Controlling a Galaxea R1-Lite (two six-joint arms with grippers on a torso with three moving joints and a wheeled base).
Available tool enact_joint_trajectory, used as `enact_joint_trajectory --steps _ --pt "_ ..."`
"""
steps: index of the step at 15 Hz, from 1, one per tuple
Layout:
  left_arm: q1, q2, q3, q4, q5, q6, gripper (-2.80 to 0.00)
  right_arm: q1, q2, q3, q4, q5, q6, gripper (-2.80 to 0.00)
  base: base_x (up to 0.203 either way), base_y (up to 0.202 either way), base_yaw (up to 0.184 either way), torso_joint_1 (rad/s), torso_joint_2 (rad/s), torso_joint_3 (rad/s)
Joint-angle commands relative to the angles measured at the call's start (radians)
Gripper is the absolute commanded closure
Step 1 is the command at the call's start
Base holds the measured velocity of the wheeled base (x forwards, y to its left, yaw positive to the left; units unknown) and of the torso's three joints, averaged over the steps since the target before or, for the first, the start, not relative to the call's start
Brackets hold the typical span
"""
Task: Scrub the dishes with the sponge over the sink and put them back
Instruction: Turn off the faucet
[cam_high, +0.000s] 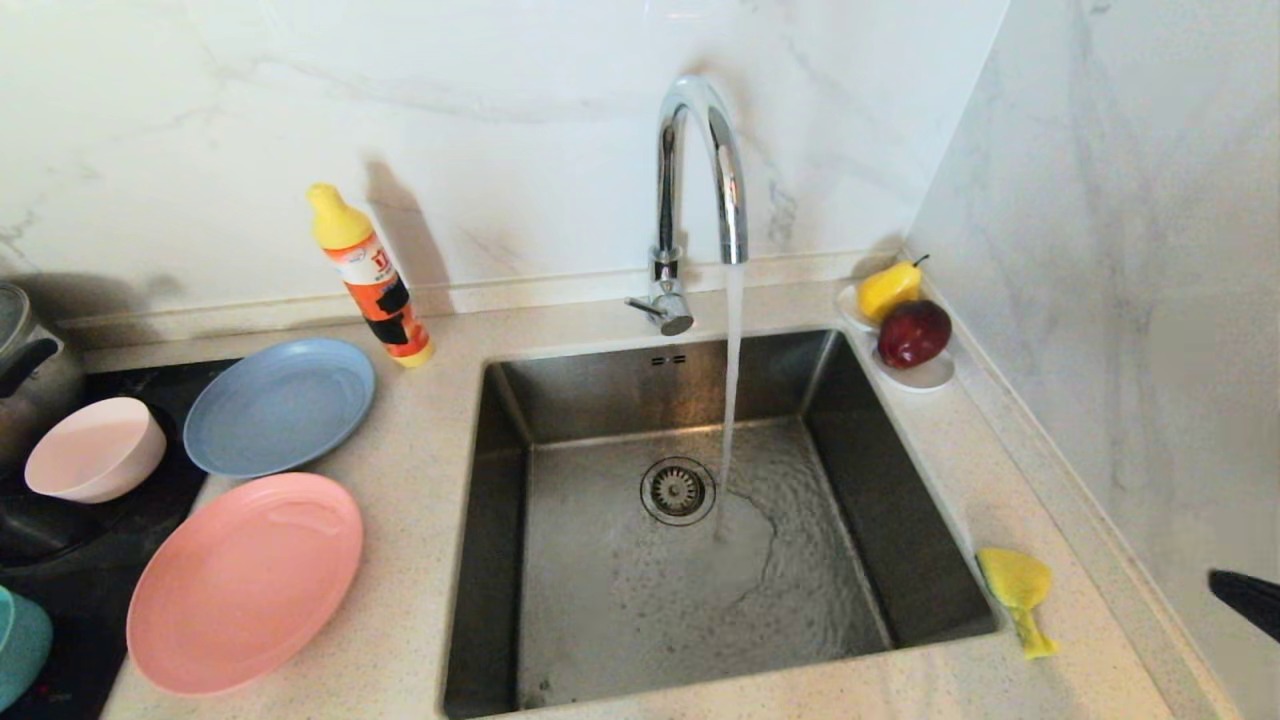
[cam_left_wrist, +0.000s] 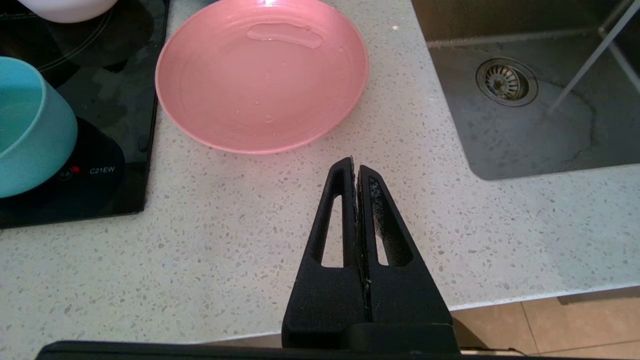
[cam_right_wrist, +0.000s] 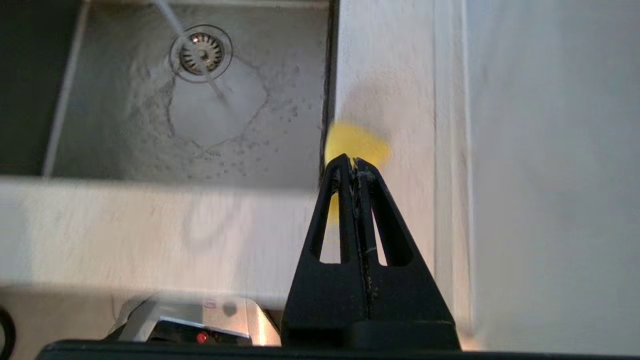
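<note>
The yellow sponge (cam_high: 1015, 585) lies crumpled on the counter at the right rim of the steel sink (cam_high: 620, 600). My right gripper (cam_right_wrist: 353, 161) hovers just short of the sponge (cam_right_wrist: 357, 145), shut and empty; only a dark tip of that arm (cam_high: 1245, 600) shows in the head view. Left of the sink sit the salmon-pink plate (cam_high: 245, 580), the grey-blue plate (cam_high: 280, 405), the pale pink bowl (cam_high: 95, 450) and the teal bowl (cam_high: 20, 645). My left gripper (cam_left_wrist: 356, 165) is shut and empty over the counter in front of the pink plate (cam_left_wrist: 260, 75).
Water runs from the chrome faucet (cam_high: 700, 170) into the basin near the drain (cam_high: 678, 490). A yellow-capped detergent bottle (cam_high: 370, 275) stands behind the plates. A white dish with a pear (cam_high: 888, 288) and an apple (cam_high: 913, 333) sits back right. A kettle (cam_high: 25, 370) stands on the black cooktop (cam_high: 60, 560).
</note>
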Motion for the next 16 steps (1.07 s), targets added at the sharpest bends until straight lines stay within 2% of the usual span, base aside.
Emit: enact_joint_trajectory --steps 1,5,7,9,16 --pt "0.000 0.002 0.001 0.001 0.000 0.000 0.00 -0.052 -0.299 0.120 0.011 0.023 -0.010 0.00 0.000 0.000 0.000 0.000 0.00 0.000" --pt "0.000 0.002 0.001 0.001 0.000 0.000 0.00 -0.114 -0.646 0.337 0.044 0.047 -0.089 0.00 0.000 0.000 0.000 0.000 0.00 0.000" --pt "0.000 0.002 -0.001 0.001 0.000 0.000 0.00 -0.124 -0.754 0.366 0.145 0.051 -0.103 0.00 0.000 0.000 0.000 0.000 0.00 0.000" --pt "0.000 0.002 0.001 0.001 0.000 0.000 0.00 -0.129 -0.764 0.380 0.164 0.033 -0.047 0.00 0.000 0.000 0.000 0.000 0.00 0.000" --pt "0.000 0.002 -0.001 0.001 0.000 0.000 0.00 -0.129 -0.764 0.382 0.160 0.023 -0.043 0.00 0.000 0.000 0.000 0.000 0.00 0.000"
